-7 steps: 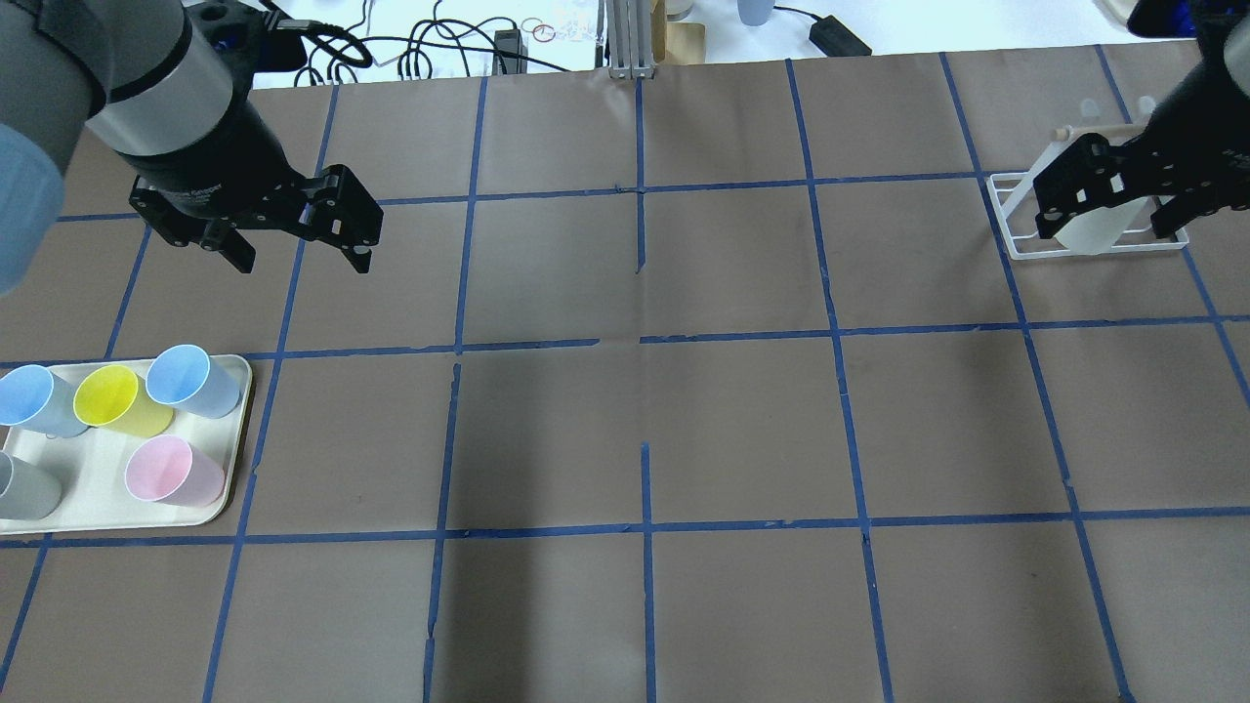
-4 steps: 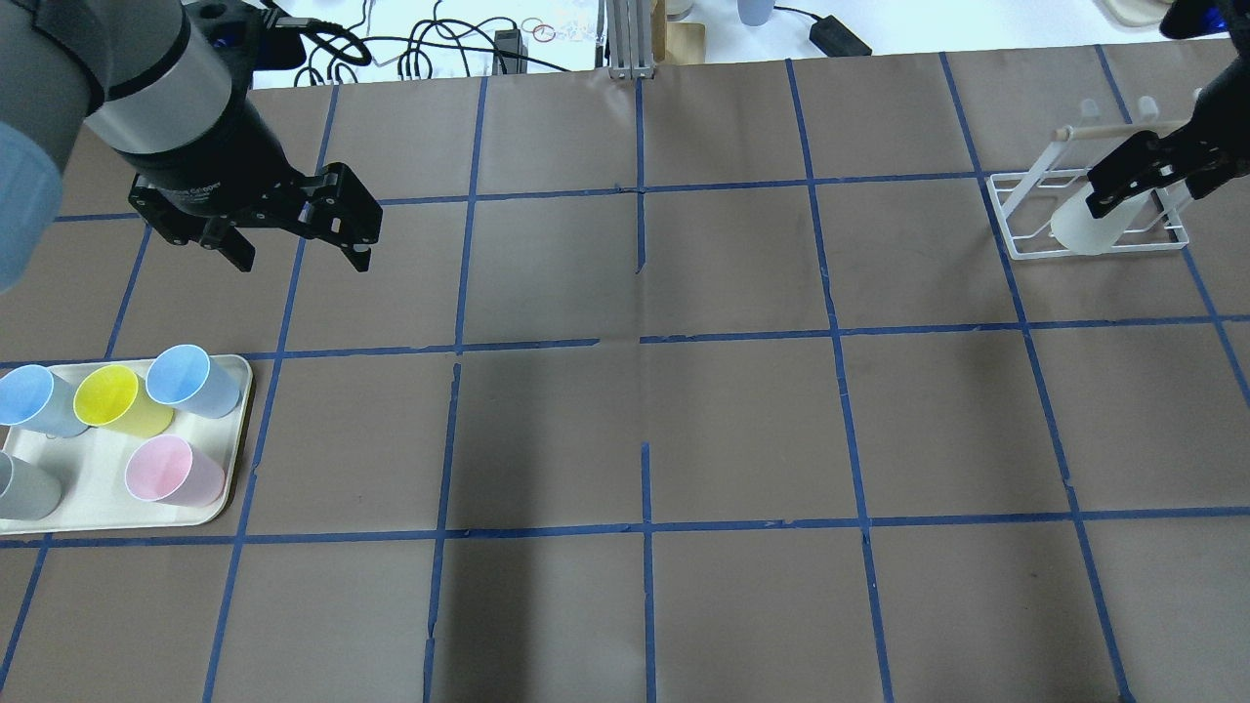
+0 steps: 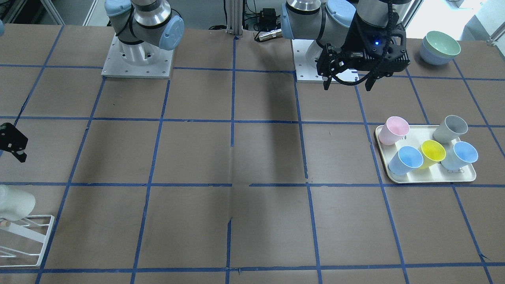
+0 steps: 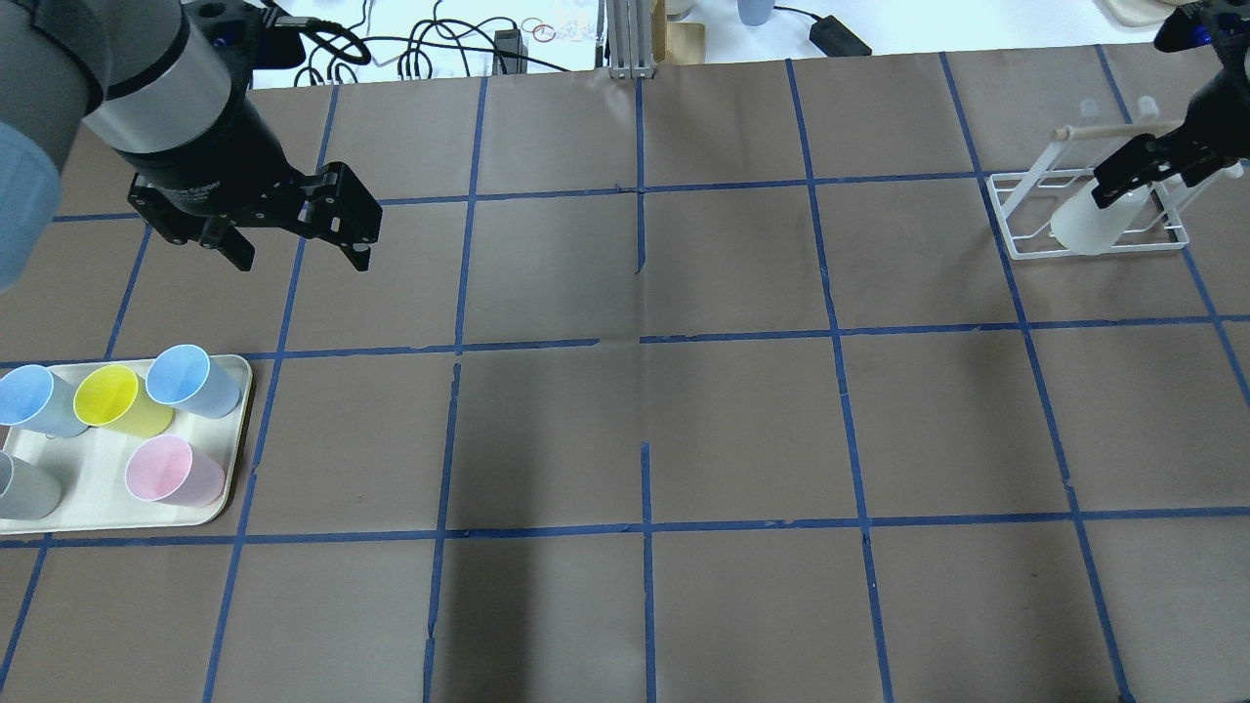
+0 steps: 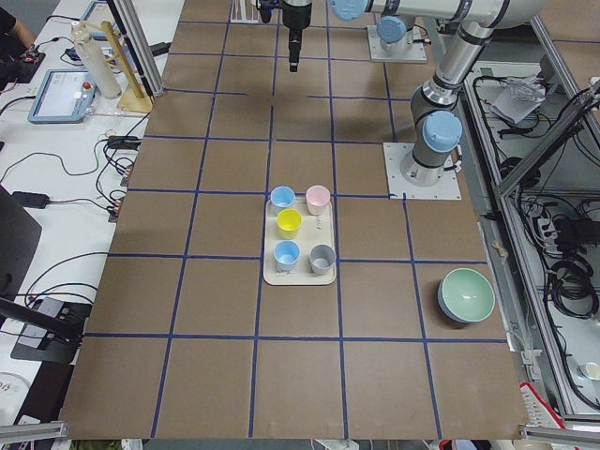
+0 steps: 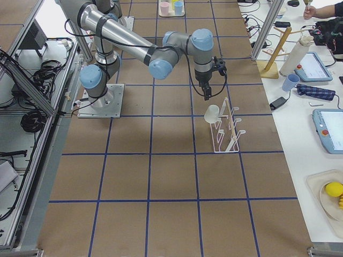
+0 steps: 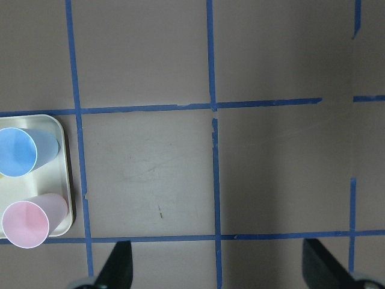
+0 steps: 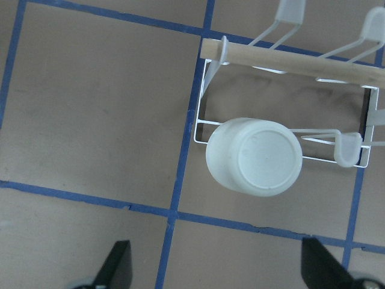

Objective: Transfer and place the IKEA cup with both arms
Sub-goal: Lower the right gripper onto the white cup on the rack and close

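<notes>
Plainly, facing the robot, the IKEA cup hangs mouth-down on the white rack by the surface's near left corner, with the right tool above it and apart. Overhead, the left tool hovers well apart, toward the left edge, so the right arm is far nearer. From the right wrist, the fingers are spread and empty. The cup's base faces up, its long axis slightly tilted, just ahead of them. The left wrist shows that tool spread and empty too.
</notes>
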{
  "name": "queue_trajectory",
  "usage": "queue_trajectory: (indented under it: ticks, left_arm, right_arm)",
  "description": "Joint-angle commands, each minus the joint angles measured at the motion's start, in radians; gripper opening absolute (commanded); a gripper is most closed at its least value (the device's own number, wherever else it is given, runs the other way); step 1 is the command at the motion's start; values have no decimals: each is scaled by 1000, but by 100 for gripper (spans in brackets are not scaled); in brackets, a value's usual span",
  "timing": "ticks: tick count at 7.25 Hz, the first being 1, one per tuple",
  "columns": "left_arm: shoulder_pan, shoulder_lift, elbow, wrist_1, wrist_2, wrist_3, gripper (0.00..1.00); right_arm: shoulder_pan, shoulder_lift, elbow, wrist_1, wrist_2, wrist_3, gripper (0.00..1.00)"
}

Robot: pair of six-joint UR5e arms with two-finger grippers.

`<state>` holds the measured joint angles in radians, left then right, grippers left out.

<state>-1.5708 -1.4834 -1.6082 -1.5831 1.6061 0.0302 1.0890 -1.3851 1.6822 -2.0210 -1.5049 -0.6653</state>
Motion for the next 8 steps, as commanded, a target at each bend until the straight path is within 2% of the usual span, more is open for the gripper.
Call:
queue_trajectory:
  ticks: [1, 3, 8]
  left_arm:
    - [0, 0, -1, 0, 0, -1, 100]
    - [0, 0, -2, 0, 0, -1, 100]
    - [0, 0, -4, 0, 2, -1, 100]
  right_arm:
    - [-14, 50, -12, -51, 15, 6, 100]
    - [-15, 96, -13, -126, 28, 4, 100]
    - [-14, 155, -12, -194, 26, 1, 100]
